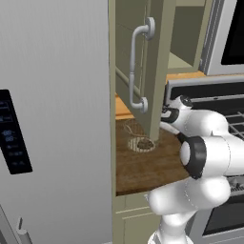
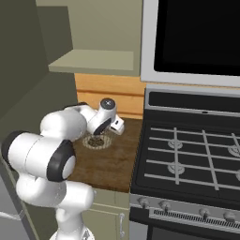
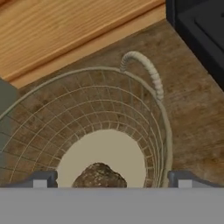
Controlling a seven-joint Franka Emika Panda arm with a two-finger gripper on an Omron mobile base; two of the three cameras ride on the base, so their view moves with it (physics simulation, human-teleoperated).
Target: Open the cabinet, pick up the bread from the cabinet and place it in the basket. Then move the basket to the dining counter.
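The sage-green cabinet door (image 1: 156, 71) with its silver bar handle (image 1: 135, 71) stands swung open, edge-on in the left base view. Below it, the wire-mesh basket (image 1: 136, 140) (image 2: 97, 141) (image 3: 162, 131) rests on the short wood worktop (image 2: 112, 164). The brown bread (image 3: 99, 176) (image 2: 97, 138) lies on the basket's pale bottom. My gripper (image 3: 111, 180) (image 2: 101, 133) hangs just above the basket, open, its fingertips (image 3: 43, 178) wide on either side of the bread and clear of it. In the left base view the door hides the fingers.
The big grey fridge (image 1: 52, 119) stands to the left. A gas stove (image 2: 197, 154) borders the worktop on the right, with a microwave (image 2: 197, 37) above it. The cabinet's shelf (image 2: 93, 61) is bare. The basket has a rope loop handle (image 3: 142, 70).
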